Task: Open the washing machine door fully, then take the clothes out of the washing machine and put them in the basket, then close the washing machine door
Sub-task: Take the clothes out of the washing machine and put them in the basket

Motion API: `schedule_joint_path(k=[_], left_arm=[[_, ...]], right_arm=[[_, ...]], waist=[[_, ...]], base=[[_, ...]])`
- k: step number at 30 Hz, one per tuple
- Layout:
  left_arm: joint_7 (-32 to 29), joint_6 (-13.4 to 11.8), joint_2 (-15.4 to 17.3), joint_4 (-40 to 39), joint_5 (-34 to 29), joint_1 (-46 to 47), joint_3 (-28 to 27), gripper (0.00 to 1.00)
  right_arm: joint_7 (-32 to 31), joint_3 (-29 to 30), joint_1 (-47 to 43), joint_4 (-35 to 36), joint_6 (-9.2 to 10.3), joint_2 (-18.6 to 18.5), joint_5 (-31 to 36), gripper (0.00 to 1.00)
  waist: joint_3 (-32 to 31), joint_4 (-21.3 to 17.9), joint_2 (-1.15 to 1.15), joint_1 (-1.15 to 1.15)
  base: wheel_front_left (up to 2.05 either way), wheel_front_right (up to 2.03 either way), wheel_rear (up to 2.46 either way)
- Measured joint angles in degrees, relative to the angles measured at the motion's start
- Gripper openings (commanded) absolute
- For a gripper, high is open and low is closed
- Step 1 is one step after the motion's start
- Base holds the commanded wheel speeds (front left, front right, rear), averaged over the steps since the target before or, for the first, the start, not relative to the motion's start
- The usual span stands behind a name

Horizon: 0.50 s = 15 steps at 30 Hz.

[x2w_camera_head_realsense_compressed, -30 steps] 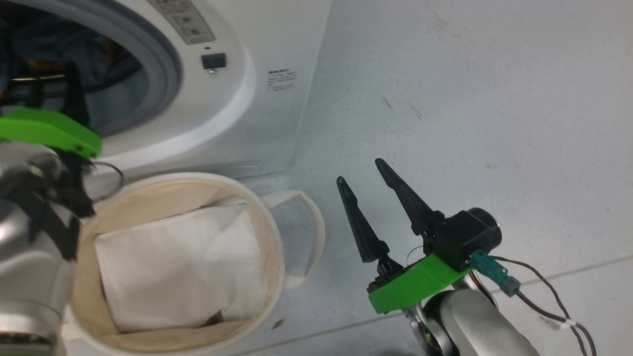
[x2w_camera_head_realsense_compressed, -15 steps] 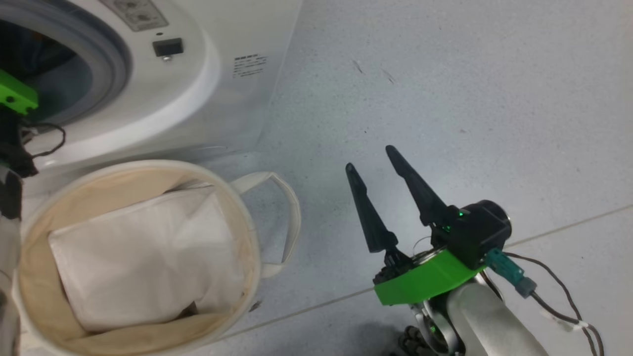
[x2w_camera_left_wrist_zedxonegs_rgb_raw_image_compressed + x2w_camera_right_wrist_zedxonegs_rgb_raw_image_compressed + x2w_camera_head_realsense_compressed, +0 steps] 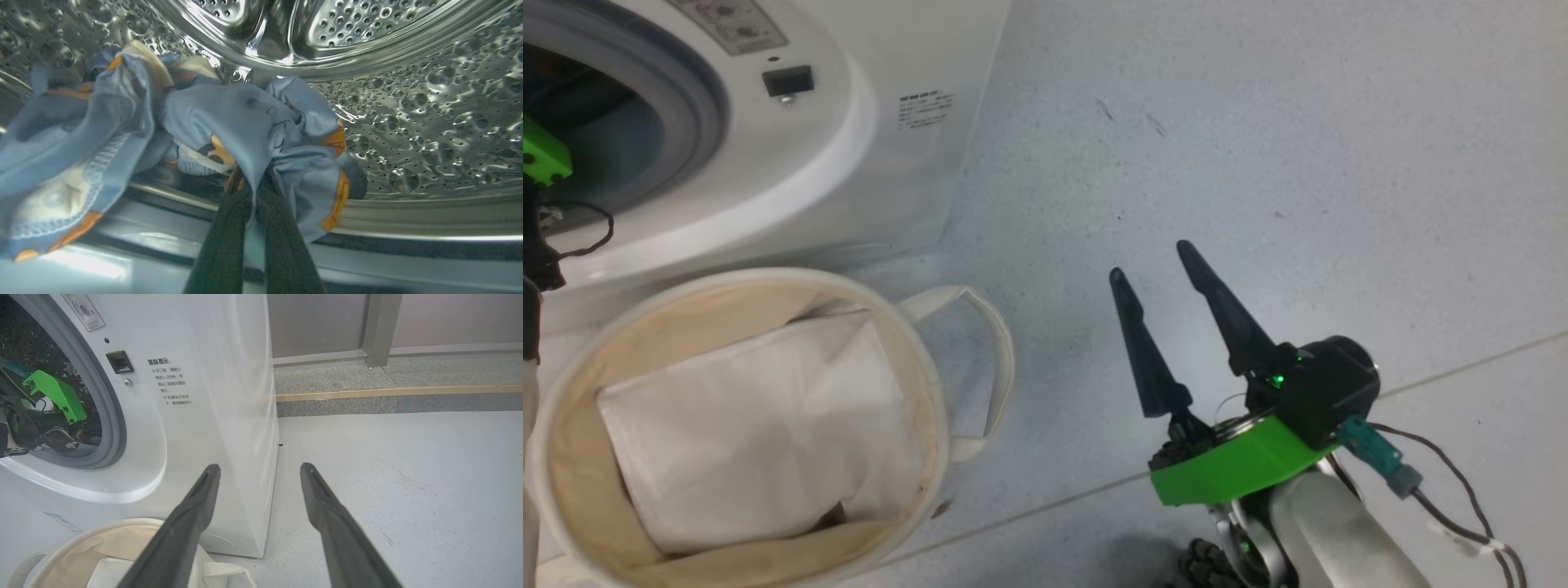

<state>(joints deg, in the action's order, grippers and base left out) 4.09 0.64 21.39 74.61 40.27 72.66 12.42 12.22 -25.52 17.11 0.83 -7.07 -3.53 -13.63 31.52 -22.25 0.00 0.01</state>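
Inside the perforated steel drum [image 3: 429, 122] of the washing machine [image 3: 849, 163], my left gripper [image 3: 253, 179] is shut on a fold of the clothes [image 3: 212, 114], light-blue fabric with orange and cream patches. More of that fabric lies bunched to the left. The cream basket [image 3: 923, 359] stands on the floor in front of the machine [image 3: 204, 416] and holds a white liner [image 3: 743, 425]. My right gripper [image 3: 1150, 260] hovers open over the floor to the basket's right, nothing between its fingers. The washing machine door is out of view.
My left arm's green mount [image 3: 57, 394] sits inside the grey gasket opening. The basket's rim [image 3: 102, 528] lies to the left of my right gripper [image 3: 260, 466]. Grey floor spreads to the right, up to a raised kerb with a tan strip [image 3: 388, 392].
The head camera has turned, so machine and basket sit further left in the picture. My left gripper has shut on the clothes. My right gripper stays open.
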Motion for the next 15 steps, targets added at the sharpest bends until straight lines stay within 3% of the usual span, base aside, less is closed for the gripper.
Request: schedule_joint_path(k=[5,8,15], left_arm=[[4.1,3.0,-0.1,0.2,-0.1,-0.4,0.8,0.00],[7.7,5.2,-2.0,-0.3,-0.3,-3.7,1.9,0.00],[10.1,6.5,-5.5,-7.2,-0.4,-15.9,5.6,0.00]], right_arm=[[0.5,-1.9,0.7,-0.8,0.00,0.0,-0.6,1.00],[0.8,-2.2,1.7,-3.0,0.00,0.0,-1.3,1.00],[1.3,-3.2,1.9,-7.3,0.00,0.0,-3.3,1.00]], waist=[[-1.8,0.5,0.00,0.00],[-4.3,1.9,0.00,0.00],[-11.0,5.5,0.00,0.00]], base=[[0.00,0.00,0.00],[0.00,0.00,0.00],[0.00,0.00,0.00]])
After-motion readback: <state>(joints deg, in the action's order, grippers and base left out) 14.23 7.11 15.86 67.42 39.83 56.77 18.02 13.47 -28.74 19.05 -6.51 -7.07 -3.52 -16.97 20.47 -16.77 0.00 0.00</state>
